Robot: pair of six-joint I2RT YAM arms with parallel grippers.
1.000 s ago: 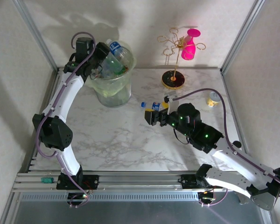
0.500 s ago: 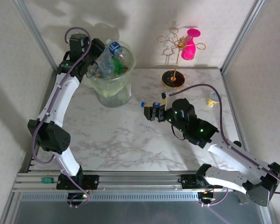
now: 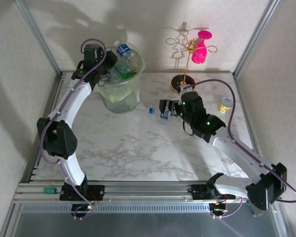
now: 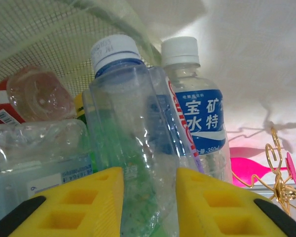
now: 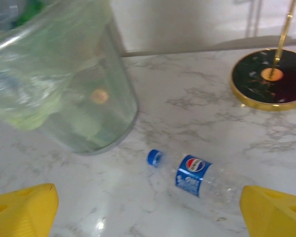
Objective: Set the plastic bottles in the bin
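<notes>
The pale-green bin (image 3: pixel 119 94) stands at the back left, heaped with plastic bottles (image 3: pixel 124 53). My left gripper (image 3: pixel 110 65) hangs at its left rim. In the left wrist view, the left gripper (image 4: pixel 149 200) is shut on a crumpled clear bottle (image 4: pixel 126 98) with a white cap. A blue-labelled bottle (image 4: pixel 197 111) stands right behind it. A clear Pepsi bottle (image 5: pixel 200 180) with a blue cap (image 3: pixel 151 110) lies on the marble table. My right gripper (image 3: pixel 165 108) hovers over it, open. The right gripper (image 5: pixel 148 210) has its fingers wide, and the right fingertip (image 5: pixel 271 212) is by the bottle's base.
A gold wire stand on a black base (image 3: pixel 181 85) holds a pink cup (image 3: pixel 201 47) at the back. A short can (image 3: pixel 226 104) sits at the right. The bin's wall (image 5: pixel 79 103) is close on the left in the right wrist view.
My right gripper has moved forward over the lying Pepsi bottle, which stayed put. My left gripper sank slightly and shifted right at the bin's rim with the clear bottle.
</notes>
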